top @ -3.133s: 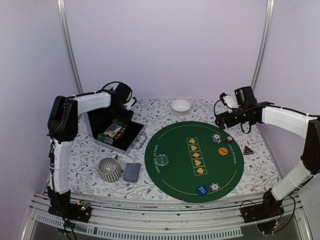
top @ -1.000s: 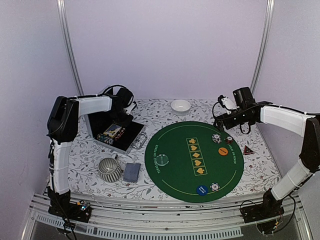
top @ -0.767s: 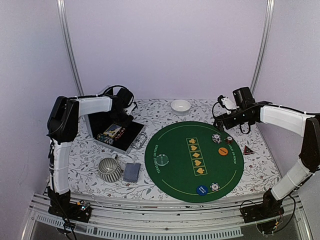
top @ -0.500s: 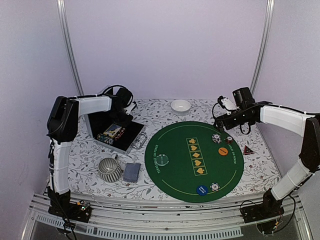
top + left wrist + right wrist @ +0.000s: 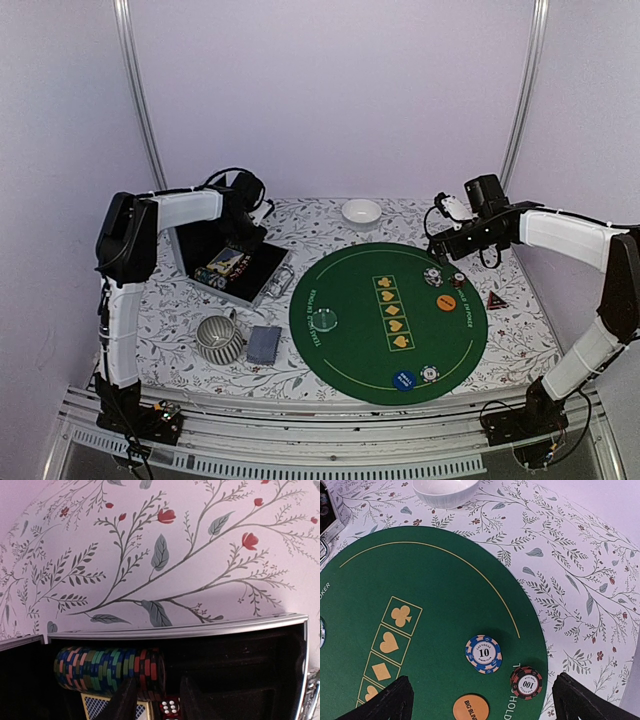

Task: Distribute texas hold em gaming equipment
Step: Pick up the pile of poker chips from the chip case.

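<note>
Floral table (image 5: 570,580), red chip (image 5: 525,682) near mat (image 5: 435,580) edge

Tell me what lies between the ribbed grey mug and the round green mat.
A folded grey-blue cloth lies there on the flowered tablecloth, beside the mug and just short of the mat. The top external view shows it.

The left arm (image 5: 185,208) and right arm (image 5: 565,232) wear white shells over black joints. Black cables loop near the 2 wrists.

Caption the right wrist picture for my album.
Open right tool above green poker mat with blue 10 chip, dark red 100 chip and orange button.
</note>
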